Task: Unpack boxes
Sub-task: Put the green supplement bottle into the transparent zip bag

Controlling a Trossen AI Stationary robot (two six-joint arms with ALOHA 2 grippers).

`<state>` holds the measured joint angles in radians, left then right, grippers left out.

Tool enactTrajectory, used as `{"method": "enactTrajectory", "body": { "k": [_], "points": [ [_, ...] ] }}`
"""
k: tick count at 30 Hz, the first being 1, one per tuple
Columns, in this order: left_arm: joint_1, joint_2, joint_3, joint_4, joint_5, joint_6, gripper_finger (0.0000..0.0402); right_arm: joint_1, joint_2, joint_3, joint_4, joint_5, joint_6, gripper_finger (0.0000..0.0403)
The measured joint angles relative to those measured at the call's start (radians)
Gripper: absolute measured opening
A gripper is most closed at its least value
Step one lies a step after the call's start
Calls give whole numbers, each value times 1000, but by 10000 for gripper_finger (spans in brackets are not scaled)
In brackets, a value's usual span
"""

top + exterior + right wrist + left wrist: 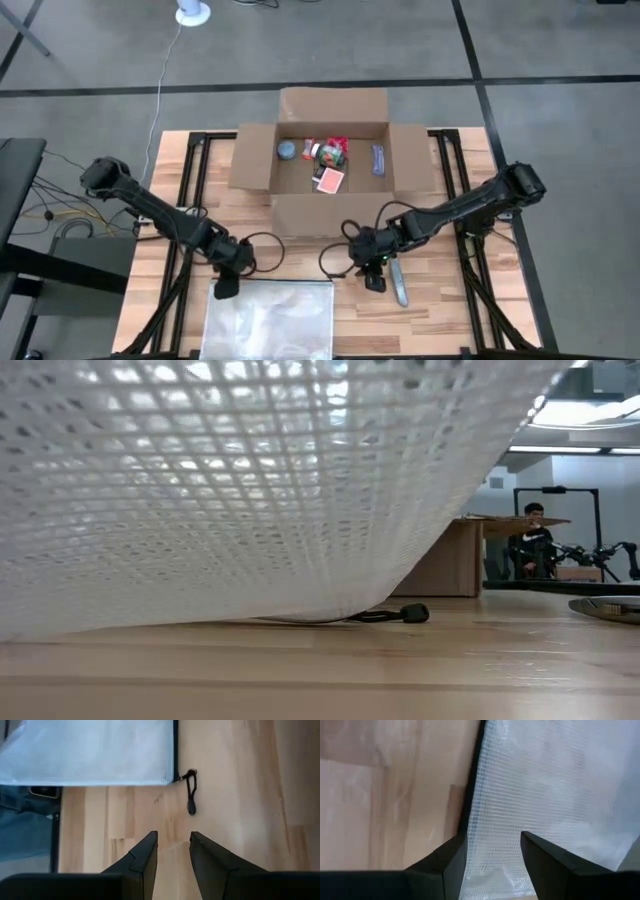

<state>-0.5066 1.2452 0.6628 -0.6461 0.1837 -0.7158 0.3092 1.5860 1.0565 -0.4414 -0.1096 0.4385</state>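
From above we look straight down on the pale wooden slatted table (430,300), taking in both arms, the open brown cardboard box (315,165) at its far edge and the clear mesh-reinforced plastic zip bag (268,318) at its near edge. Our low camera sits at table height just beside that bag (200,490), which fills most of its picture; past it we see the box side (450,560) and the room beyond. Our left wrist camera looks down very close over the bag's dark-bound edge (472,795). Our right wrist camera, a little farther back, faces the bag's corner (100,755) and its black zipper pull (191,790), which the low view shares (405,614).
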Motion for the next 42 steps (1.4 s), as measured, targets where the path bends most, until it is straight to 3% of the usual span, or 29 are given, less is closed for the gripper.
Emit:
{"method": "enactTrajectory", "body": {
  "k": [8, 13, 16, 20, 26, 34, 42],
  "points": [
    [-59, 187, 0, 43, -52, 39, 167, -4, 0, 0, 32, 41, -1, 102],
    [-51, 287, 25, 9, -18, 37, 158, -4, 0, 1, 30, 46, 7, 102],
    [-56, 301, 44, -2, -39, 62, 115, -2, 1, 1, 25, 48, 6, 102],
    [-40, 301, 48, 5, -35, 104, 23, -2, 6, 1, 18, 48, 4, 102],
    [-36, 268, 106, -85, -44, 121, 1, -2, 6, 1, -22, 58, -1, 102],
    [-28, 144, 327, -335, -182, 122, 0, -9, 6, 1, -29, 65, -11, 102],
    [19, 134, 573, -628, -415, 195, 0, -56, -57, 61, -22, 67, -90, 102]
  ]
}}
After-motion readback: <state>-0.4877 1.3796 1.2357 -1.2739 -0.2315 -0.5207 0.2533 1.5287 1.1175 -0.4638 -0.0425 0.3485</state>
